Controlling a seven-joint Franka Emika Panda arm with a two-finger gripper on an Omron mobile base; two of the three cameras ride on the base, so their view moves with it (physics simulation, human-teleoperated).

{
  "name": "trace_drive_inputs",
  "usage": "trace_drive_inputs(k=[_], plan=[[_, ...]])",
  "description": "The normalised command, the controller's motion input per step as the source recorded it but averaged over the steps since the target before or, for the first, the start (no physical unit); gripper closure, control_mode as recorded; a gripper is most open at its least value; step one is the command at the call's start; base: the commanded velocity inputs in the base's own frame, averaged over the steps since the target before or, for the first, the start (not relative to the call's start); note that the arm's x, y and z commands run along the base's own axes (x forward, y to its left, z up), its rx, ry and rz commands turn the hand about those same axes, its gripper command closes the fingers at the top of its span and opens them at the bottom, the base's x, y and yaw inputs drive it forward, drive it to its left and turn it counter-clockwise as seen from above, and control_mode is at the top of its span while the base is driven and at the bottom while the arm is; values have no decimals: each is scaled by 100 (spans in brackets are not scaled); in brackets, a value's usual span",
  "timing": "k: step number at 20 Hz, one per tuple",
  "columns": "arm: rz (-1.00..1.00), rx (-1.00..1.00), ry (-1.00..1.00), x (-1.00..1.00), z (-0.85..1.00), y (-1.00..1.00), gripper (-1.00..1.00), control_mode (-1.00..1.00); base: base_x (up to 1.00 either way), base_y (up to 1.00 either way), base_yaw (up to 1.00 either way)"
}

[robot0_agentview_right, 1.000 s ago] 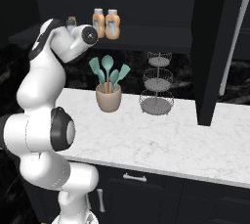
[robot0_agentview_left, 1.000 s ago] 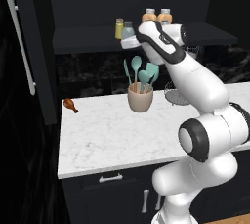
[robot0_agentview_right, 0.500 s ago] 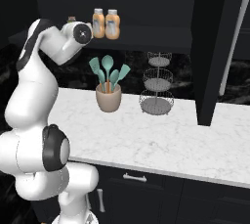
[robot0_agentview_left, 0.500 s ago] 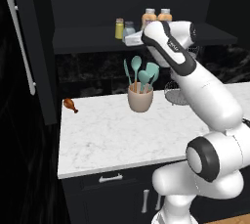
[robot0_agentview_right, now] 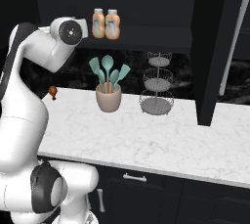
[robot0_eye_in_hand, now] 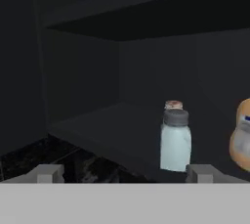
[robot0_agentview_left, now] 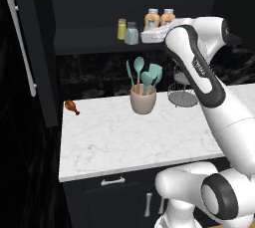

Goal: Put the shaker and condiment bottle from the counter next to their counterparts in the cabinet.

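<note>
- Bench: white marble, nearest thing to the base. Only a beige utensil crock, a wire tiered stand and a small toy drumstick sit on it. No shaker or bottle left down there.
- Crock holds a bunch of teal spatulas and spoons, handles down. The wire stand's trays look empty.
- Jaws: wide open, holding nothing. Fingertips sit low, just short of the cabinet shelf edge.
- Blue-grey shaker: upright on the cabinet shelf, just beyond the right fingertip and apart from it. Can't tell the clearance exactly.
- Yellow-green shaker: directly behind the blue-grey shaker from the hand, beside it from the left base camera. Whether they touch, can't tell.
- Two orange condiment bottles: side by side to the right of the shakers, further along the shelf from the shaker pair. Which one came off the bench, can't tell.
- Judgement: both items look placed; what's left is clearing out.
- Risk: right finger clips the blue-grey shaker on the way out if the hand swings sideways rather than backing straight off. It's tall and narrow, so would tip and could knock its neighbour.
- Risk: the wrist is above the shelf's level, in front of it; a drop before backing off could strike the shelf edge.
</note>
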Motion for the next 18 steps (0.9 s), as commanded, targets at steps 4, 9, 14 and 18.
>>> trace_drive_inputs(k=[4,9,14,18], plan=[[-7,2,0,-100,34,-54,-100,-100,0,0,0],[-6,0,0,-100,20,-57,-100,-100,0,0,0],[-4,0,-6,-100,0,-54,-100,-100,0,0,0],[-4,0,-13,-100,0,-56,-100,-100,0,0,0]])
